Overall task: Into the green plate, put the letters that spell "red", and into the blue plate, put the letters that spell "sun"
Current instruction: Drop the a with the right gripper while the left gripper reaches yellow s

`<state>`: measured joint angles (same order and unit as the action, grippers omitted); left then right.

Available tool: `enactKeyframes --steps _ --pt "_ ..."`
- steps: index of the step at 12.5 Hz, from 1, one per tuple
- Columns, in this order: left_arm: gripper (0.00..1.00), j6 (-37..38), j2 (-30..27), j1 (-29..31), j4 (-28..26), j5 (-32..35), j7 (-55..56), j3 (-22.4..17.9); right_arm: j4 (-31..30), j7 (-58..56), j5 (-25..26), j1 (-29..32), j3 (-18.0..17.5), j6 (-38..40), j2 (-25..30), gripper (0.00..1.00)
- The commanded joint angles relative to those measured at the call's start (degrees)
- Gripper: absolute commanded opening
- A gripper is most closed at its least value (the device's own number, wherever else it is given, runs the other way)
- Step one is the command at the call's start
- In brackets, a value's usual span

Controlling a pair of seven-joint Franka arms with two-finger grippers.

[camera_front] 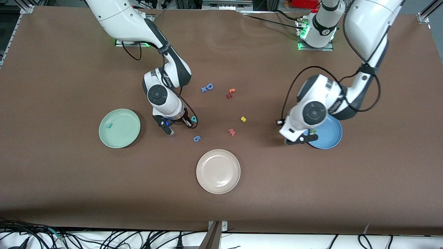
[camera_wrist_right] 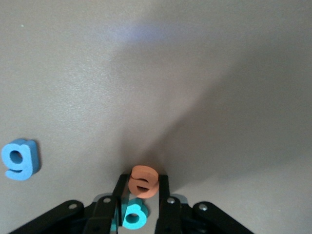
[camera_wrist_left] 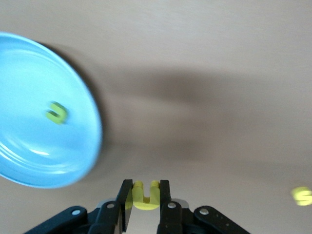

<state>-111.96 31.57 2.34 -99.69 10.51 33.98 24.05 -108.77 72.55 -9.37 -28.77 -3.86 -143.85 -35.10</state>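
Observation:
My right gripper (camera_wrist_right: 143,179) (camera_front: 179,127) is low over the table between the green plate (camera_front: 128,135) and the teal "d" (camera_front: 193,119), shut on the orange "e" (camera_wrist_right: 144,184). That "d" (camera_wrist_right: 134,215) lies just under the fingers. A teal "r" (camera_front: 109,126) rests in the green plate. My left gripper (camera_wrist_left: 146,186) (camera_front: 300,139) hangs over the table beside the blue plate, shut on the yellow "n" (camera_wrist_left: 145,201). The olive "u" (camera_wrist_left: 56,112) (camera_front: 313,131) lies in the blue plate (camera_wrist_left: 29,146). The yellow "s" (camera_front: 243,119) (camera_wrist_left: 302,195) lies on the table mid-way between the arms.
A beige plate (camera_front: 218,171) sits nearest the front camera. A blue "6" (camera_front: 197,138) (camera_wrist_right: 19,158) and a pinkish "w" (camera_front: 232,131) lie near the middle. A blue "D" (camera_front: 208,86) and orange and red pieces (camera_front: 231,93) lie toward the bases.

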Motion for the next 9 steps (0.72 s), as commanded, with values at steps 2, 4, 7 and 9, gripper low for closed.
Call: enactKeyframes --steps 2,4,7,9 --pt "0.14 1.3 -0.6 5.8 -3.0 3.7 -8.3 0.0 0.0 -0.8 -0.2 -0.3 0.3 0.9 0.1 0.0" --pt "0.13 1.2 -0.5 8.6 -4.0 5.7 -11.0 0.1 0.0 -1.4 -0.2 -0.2 0.8 1.1 0.9 0.0" --pt "0.14 0.1 0.9 11.7 -5.0 6.3 -15.0 0.1 0.4 -8.0 -0.1 -0.2 5.2 9.8 5.5 0.0" --pt "0.36 -0.8 0.7 11.9 -6.1 7.1 -15.1 0.1 0.4 -16.8 -0.2 -0.2 10.0 17.1 9.0 0.0"
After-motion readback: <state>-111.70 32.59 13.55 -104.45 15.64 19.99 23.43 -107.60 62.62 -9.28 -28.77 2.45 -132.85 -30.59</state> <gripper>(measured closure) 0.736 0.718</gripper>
